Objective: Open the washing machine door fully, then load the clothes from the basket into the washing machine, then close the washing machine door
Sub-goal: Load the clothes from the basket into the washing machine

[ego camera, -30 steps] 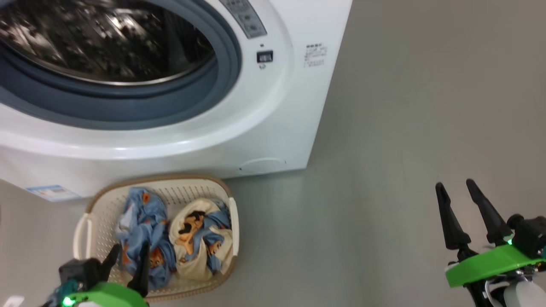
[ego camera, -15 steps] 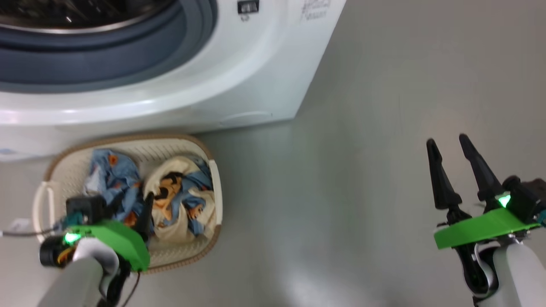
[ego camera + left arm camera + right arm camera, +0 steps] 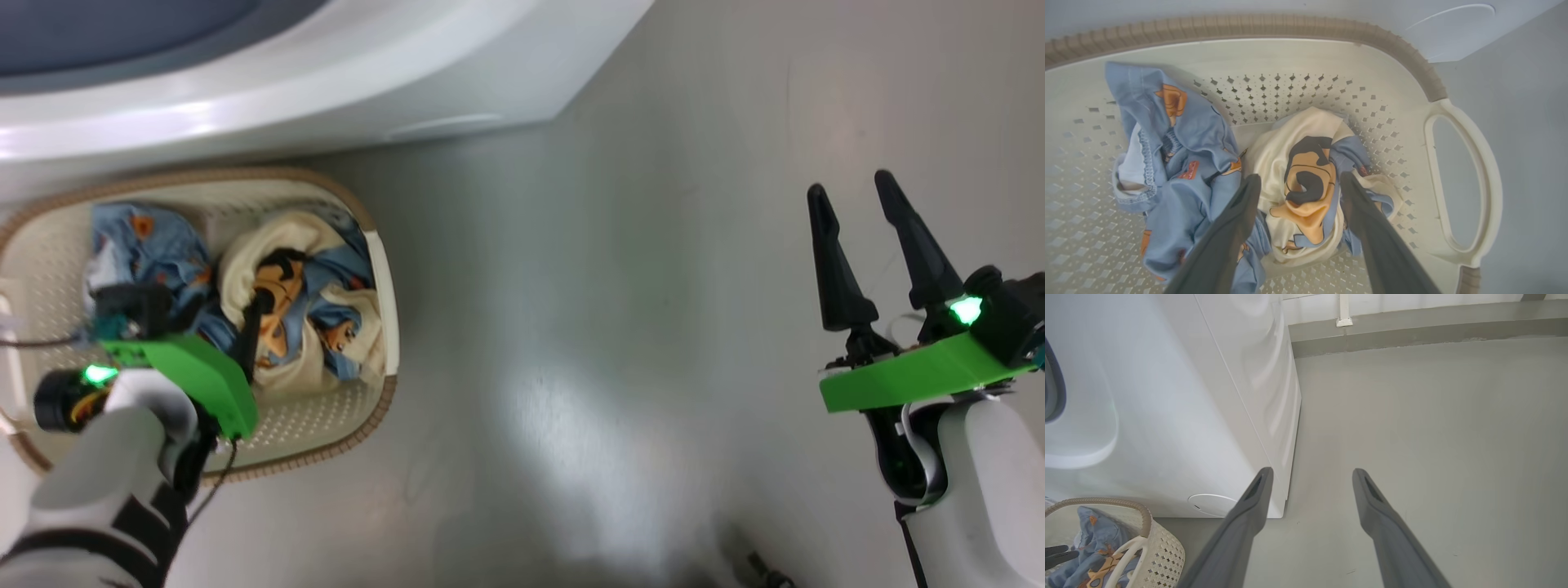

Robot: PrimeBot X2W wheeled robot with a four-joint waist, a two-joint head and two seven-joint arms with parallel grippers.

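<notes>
L tool (image 3: 227, 310) over basket (image 3: 314, 412), R tool (image 3: 849, 184) splayed

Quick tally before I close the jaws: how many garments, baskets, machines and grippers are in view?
Garments: 2, light blue garment and cream garment
Basket: 1
Washing machine: 1
Grippers: 2, left gripper and right gripper
Total: 6

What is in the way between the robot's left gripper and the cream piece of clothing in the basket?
Nothing visible is. The left gripper is open, with one finger on each side of the cream garment inside the basket. The light blue garment lies beside it, not over it.
</notes>
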